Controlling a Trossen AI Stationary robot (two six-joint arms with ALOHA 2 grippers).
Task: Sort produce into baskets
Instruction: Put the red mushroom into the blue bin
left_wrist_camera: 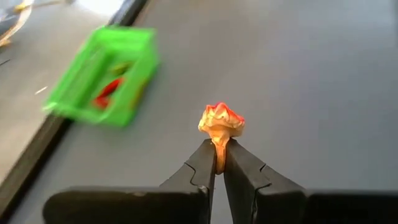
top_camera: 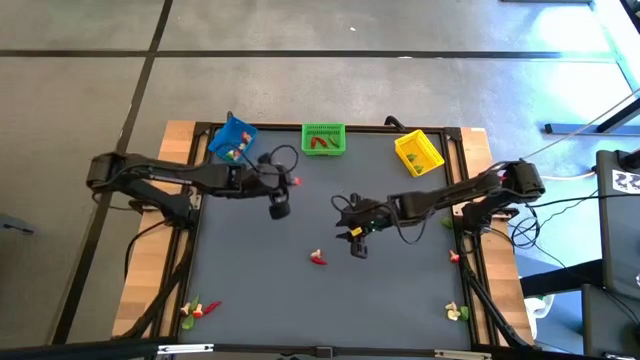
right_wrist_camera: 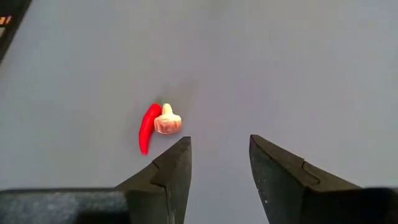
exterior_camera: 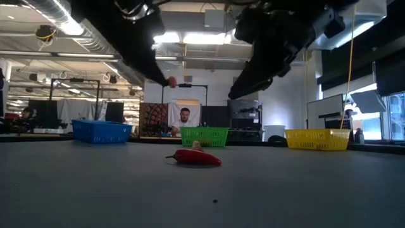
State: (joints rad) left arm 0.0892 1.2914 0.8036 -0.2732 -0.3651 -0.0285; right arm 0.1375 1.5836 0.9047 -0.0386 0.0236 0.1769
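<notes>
Produce is scattered over the dark table (top_camera: 250,290), and the green basket (top_camera: 323,139) at the middle of the table's far edge serves as the landmark. A red chili (top_camera: 319,260) and a whitish mushroom (right_wrist_camera: 167,121) lie touching each other on the mat, well in front of the green basket, toward the near side. The green basket already holds red and green pieces (left_wrist_camera: 111,87). To its left stands the blue basket (top_camera: 232,140), tilted and with small pieces inside; to its right stands the yellow basket (top_camera: 418,151), also turned at an angle.

The left pincer (left_wrist_camera: 219,163) is closed tight on a small whitish piece with a red top (left_wrist_camera: 221,121), held above the mat just in front of and slightly left of the green basket. The right pincer (right_wrist_camera: 219,163) has its fingers apart and holds nothing; it hangs above the mat in front of the green basket, just beyond the chili and mushroom.

More small pieces lie near the edges of the mat: a red and green cluster (top_camera: 198,310) at the near left corner, a whitish and green one (top_camera: 456,313) at the near right corner, and a red one (top_camera: 454,257) along the right edge.

In the low view a person (exterior_camera: 184,120) sits in the room behind the green basket.
</notes>
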